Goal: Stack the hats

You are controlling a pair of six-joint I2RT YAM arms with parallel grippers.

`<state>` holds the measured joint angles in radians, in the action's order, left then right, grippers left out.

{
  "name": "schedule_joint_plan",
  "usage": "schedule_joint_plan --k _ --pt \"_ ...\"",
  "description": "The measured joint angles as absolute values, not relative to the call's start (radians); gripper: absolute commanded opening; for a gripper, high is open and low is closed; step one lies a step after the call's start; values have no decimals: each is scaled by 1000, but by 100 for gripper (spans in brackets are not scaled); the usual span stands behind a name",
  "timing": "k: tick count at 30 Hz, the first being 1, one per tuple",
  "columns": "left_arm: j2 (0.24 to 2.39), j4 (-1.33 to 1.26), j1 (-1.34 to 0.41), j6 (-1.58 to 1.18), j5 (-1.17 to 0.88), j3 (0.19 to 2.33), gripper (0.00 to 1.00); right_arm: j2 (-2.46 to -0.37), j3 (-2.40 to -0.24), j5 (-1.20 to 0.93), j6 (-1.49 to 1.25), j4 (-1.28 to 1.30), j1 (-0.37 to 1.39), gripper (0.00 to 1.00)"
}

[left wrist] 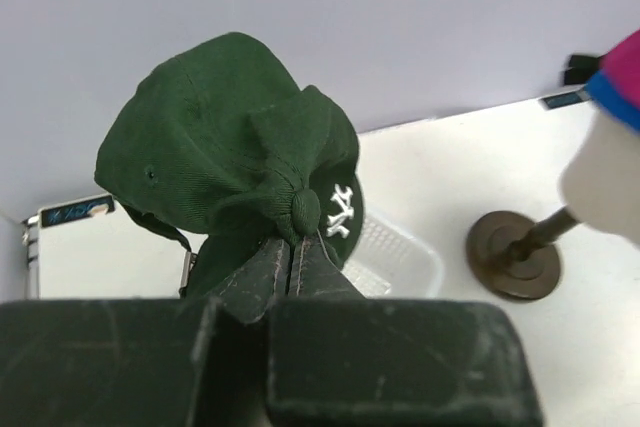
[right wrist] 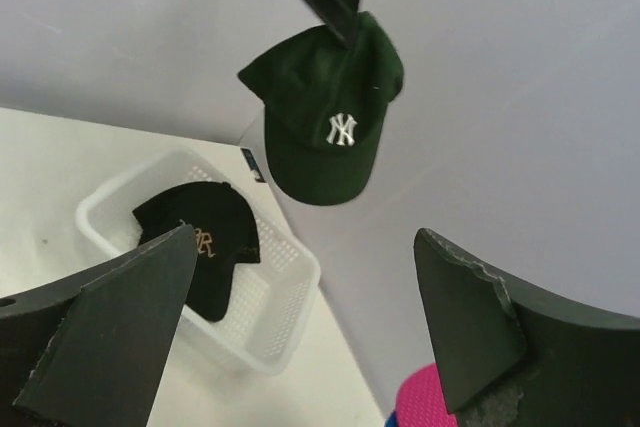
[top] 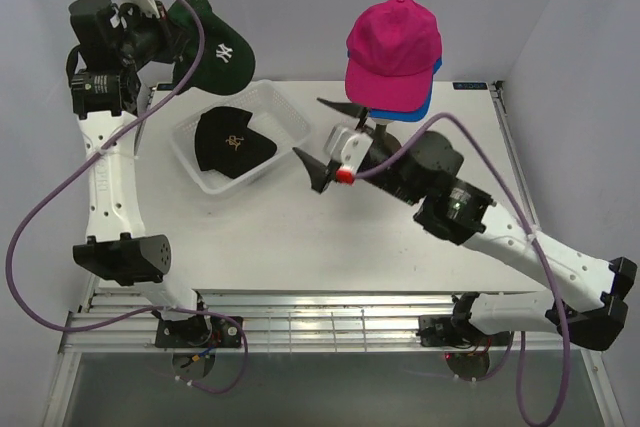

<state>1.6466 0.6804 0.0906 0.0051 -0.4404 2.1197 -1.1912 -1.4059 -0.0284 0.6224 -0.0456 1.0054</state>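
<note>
I am holding the right gripper (top: 322, 142) spread wide and empty at mid-table. Beyond it to the left, a limp black fabric cap with a gold logo (top: 232, 142) is lying in the white mesh plastic basket (top: 290, 119). On the far right, a domed magenta fabric cap (top: 393, 47) is sitting over a blue cap (top: 412, 109) on the cream mannequin head (left wrist: 600, 187). On the far left, the left gripper (left wrist: 295, 252) is pinching the crumpled dark green NY cap (left wrist: 230, 137) at its crown, aloft. I am judging this the carry step. The next move calls for the right gripper to take the green cap from the left gripper.

Matt cloth green cap (left wrist: 220, 137), matt cloth black cap (right wrist: 225, 222), white mesh plastic basket (right wrist: 272, 327), smooth white tabletop (top: 300, 247)
</note>
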Motion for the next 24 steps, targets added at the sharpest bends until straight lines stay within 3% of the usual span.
schedule_joint_plan --k 5,9,15,24 --pt "1636 712 91 -81 -531 2235 0 -1191 -1084 136 931 -375 1196 89" --pt "1631 731 91 -139 -612 2271 0 -1315 -967 253 1151 -603 1232 90" --pt "1605 759 91 -194 -744 2263 0 -1585 -945 372 1581 -1052 1228 90" --pt "1544 757 91 -239 -877 2252 0 -1739 -978 334 1910 -1218 1141 90"
